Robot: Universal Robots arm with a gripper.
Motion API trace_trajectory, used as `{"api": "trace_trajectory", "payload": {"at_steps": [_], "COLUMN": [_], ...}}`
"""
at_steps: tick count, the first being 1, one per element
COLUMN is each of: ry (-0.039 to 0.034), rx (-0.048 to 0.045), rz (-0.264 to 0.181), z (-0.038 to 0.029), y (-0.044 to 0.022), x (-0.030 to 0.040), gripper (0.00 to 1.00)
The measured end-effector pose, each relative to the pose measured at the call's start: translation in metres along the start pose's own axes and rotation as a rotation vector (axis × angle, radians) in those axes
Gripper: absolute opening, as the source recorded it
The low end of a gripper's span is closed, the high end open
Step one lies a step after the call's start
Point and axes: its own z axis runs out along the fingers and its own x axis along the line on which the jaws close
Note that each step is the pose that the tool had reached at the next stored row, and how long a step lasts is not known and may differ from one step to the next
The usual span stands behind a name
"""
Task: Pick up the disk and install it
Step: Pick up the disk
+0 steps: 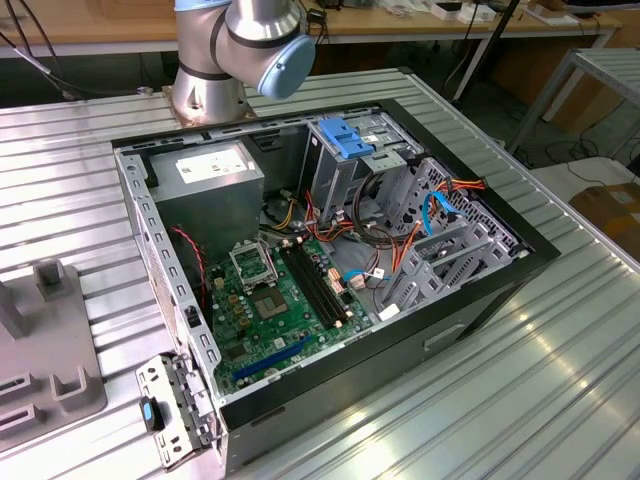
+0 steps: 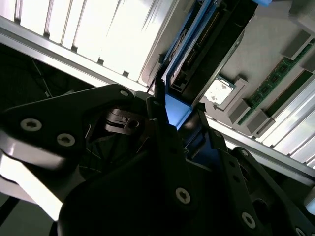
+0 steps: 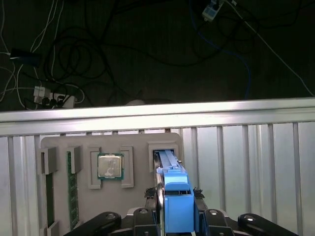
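The disk (image 3: 176,204) stands on edge in a slot of a grey holder tray (image 3: 59,142), its bright blue carrier rail towards the camera. My gripper (image 3: 175,194) is shut on the disk, one black finger (image 3: 151,195) pressed against each side of the blue rail. In the second wrist view the gripper (image 2: 179,105) clamps the same blue rail of the disk (image 2: 176,109), and the dark drive body runs away from the fingers (image 2: 158,105). The open computer case (image 1: 480,300) lies on its side in the exterior view, in front of the arm's base (image 1: 215,85).
A processor chip (image 3: 110,166) and memory sticks (image 3: 73,189) sit in other pockets of the tray. Beyond the table edge (image 3: 157,114) cables lie on a dark floor. Inside the case are the motherboard (image 1: 275,305), a drive cage with a blue bracket (image 1: 345,140) and loose cables (image 1: 400,250).
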Motion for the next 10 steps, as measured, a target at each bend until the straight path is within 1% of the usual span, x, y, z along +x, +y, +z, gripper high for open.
{"api": "trace_trajectory", "payload": {"at_steps": [5, 6, 8, 10], "ry": [-0.0001, -0.0001, -0.0001, -0.0001], "rx": [-0.0001, -0.0001, -0.0001, -0.0001], "rz": [0.0, 0.0, 0.0, 0.0], "z": [0.0, -0.0001, 0.0, 0.0], "y": [0.0, 0.0, 0.0, 0.0], "x": [0.0, 0.0, 0.0, 0.0], "gripper": [0.38, 0.4, 0.52, 0.52]}}
